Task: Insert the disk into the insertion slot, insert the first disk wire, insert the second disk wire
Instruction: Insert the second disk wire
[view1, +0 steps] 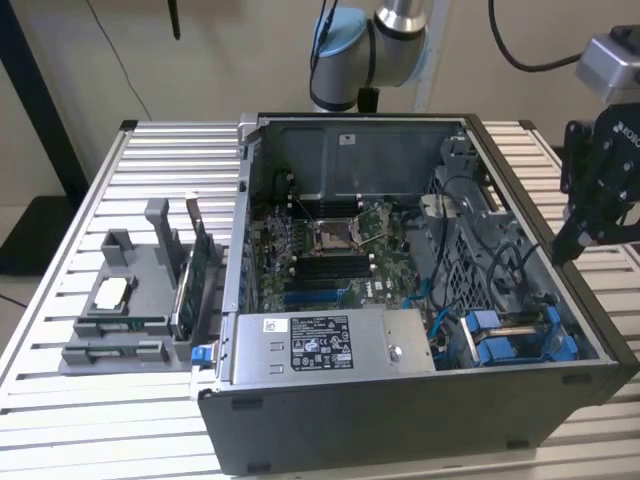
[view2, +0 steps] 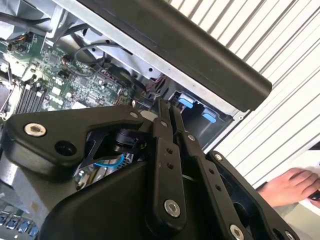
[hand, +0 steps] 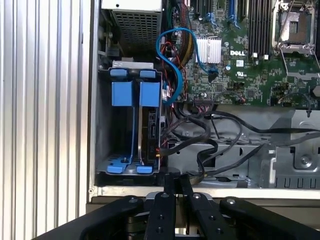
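The disk stands on edge in its blue carrier inside the insertion slot, the drive cage at the case's corner. In the exterior view the blue carrier sits low at the case's right front. My gripper hangs outside the case's right wall, above the rim. Its fingers are shut with nothing between them in both wrist views. Black wires and a blue cable loop beside the cage. I cannot tell whether any wire is plugged into the disk.
The open computer case lies on a slatted metal table. A grey labelled power supply box sits at its front, the motherboard behind. A grey parts tray stands at the exterior view's left. A person's hand rests beyond the case.
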